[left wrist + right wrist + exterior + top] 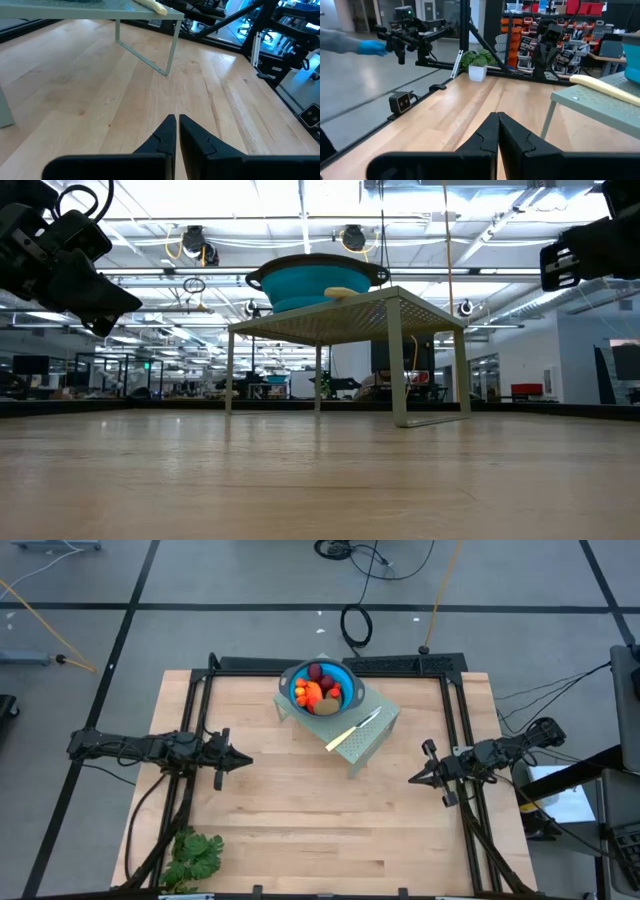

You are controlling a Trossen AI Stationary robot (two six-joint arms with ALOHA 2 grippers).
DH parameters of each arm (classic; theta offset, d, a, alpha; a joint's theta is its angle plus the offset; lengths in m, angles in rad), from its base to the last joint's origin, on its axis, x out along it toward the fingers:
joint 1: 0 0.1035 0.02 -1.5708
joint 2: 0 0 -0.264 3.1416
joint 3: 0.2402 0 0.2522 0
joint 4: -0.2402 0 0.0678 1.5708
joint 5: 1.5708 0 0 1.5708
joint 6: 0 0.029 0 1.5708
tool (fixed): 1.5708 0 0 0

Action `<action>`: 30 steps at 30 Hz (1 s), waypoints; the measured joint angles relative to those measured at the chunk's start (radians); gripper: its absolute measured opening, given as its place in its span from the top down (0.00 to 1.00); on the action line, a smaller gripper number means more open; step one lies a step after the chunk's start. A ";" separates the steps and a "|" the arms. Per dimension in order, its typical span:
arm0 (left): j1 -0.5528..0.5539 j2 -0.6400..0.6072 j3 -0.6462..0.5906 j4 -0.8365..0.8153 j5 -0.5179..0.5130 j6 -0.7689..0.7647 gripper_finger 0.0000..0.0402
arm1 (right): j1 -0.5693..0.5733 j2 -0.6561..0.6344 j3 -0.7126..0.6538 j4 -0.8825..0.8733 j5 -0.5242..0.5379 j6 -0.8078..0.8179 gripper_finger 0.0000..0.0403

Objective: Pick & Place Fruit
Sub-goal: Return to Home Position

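Wooden desk [300, 830] carries one pale green shelf [378, 740] at its far edge, and two grippers hang over it, both clenched empty: left gripper [243, 759] near the left edge, right gripper [414, 778] near the right. One blue strainer bowl [349, 690] stands on the shelf, one leafy green bunch [193, 855] lies at the near left corner, one yellow-handled knife [352, 730] lies beside the bowl. Inside the bowl sits the fruit [318, 692], heaped too closely to count.

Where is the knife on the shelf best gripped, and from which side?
Probably the yellow handle, from straight above, pinched across its narrow width. The knife lies flat and diagonal on the shelf beside the blue bowl, handle end at the shelf's near edge, so that end is clear of the bowl.
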 joint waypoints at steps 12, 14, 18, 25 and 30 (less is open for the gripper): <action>0.000 0.000 0.000 0.004 0.000 0.000 0.95 | 0.000 0.000 -0.001 0.001 0.002 -0.023 1.00; 0.000 0.000 0.000 0.004 0.000 0.000 0.95 | 0.000 0.000 -0.001 0.001 0.002 -0.023 1.00; 0.000 0.000 0.000 0.005 0.000 0.000 0.95 | 0.000 0.000 -0.001 0.000 0.002 -0.023 1.00; 0.000 0.000 0.000 0.005 0.000 0.000 0.95 | 0.000 0.000 -0.001 0.000 0.002 -0.023 1.00; 0.000 0.000 -0.001 0.006 0.000 0.000 0.95 | 0.000 0.000 -0.002 0.000 0.002 -0.023 1.00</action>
